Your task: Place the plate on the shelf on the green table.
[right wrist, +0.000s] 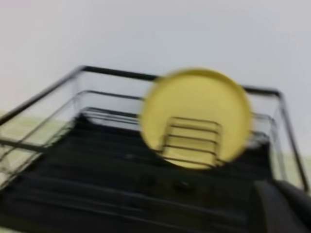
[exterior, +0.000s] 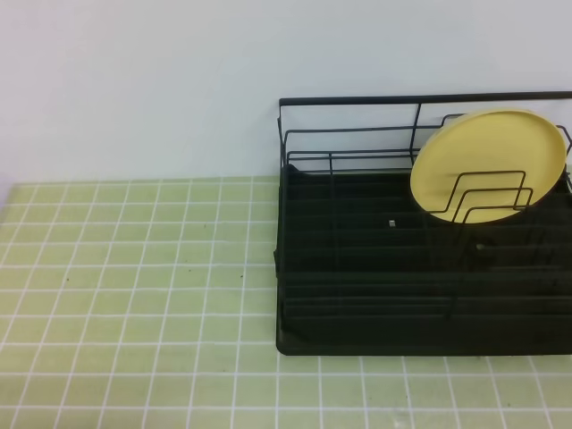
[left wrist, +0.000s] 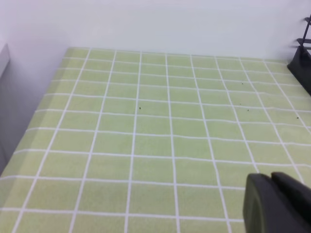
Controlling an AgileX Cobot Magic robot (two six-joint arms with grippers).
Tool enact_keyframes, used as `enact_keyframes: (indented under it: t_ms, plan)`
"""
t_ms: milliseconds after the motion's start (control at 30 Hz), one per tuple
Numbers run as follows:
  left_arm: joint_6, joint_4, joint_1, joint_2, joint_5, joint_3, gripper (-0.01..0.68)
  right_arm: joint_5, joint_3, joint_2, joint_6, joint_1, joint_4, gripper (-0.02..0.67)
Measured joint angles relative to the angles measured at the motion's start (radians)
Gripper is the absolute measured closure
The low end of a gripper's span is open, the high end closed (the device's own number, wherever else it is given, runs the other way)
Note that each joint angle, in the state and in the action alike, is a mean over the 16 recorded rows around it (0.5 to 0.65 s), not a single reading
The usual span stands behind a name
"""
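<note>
**Plate standing in the rack, both arms hanging back**

Starting at the left, the green table [exterior: 134,268] is lying bare of the arms in the high view, tiled right up to the wall. The left gripper [left wrist: 279,204] is showing only as a dark tip at the lower right of its own wrist view, jaws pressed together on nothing, hovering above the tiles and well apart from the rack's corner.

Moving right, the shelf [exterior: 357,340] is sitting on the tiles with the plate [exterior: 489,165] standing on edge inside it, tilted back toward the rear rail behind the bent-wire dividers. The placing looks done, so the step in hand is probably a clean retreat: pulling away without brushing the top rail or nudging the plate, which could roll or tip.

The right gripper [right wrist: 282,206] is appearing as a dark blur in its view's corner, jaws together and empty, facing the plate [right wrist: 196,118] from the rack's front.
</note>
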Motion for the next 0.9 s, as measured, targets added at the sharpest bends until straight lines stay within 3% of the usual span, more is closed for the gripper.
enact_keyframes:
  t_ms: [167,300,900]
  plan:
    - [0.001,0.001,0.0,-0.002,-0.002,0.005,0.673,-0.038,0.055,-0.038,0.278,-0.016,-0.212,0.651]
    - [0.001,0.001,0.0,-0.002,-0.002,0.005,0.673,-0.033,0.099,-0.05,0.409,-0.03,-0.326,0.651]
    - [0.005,0.0,0.0,0.001,0.0,-0.002,0.673,0.056,0.142,-0.051,0.438,-0.117,-0.411,0.651]
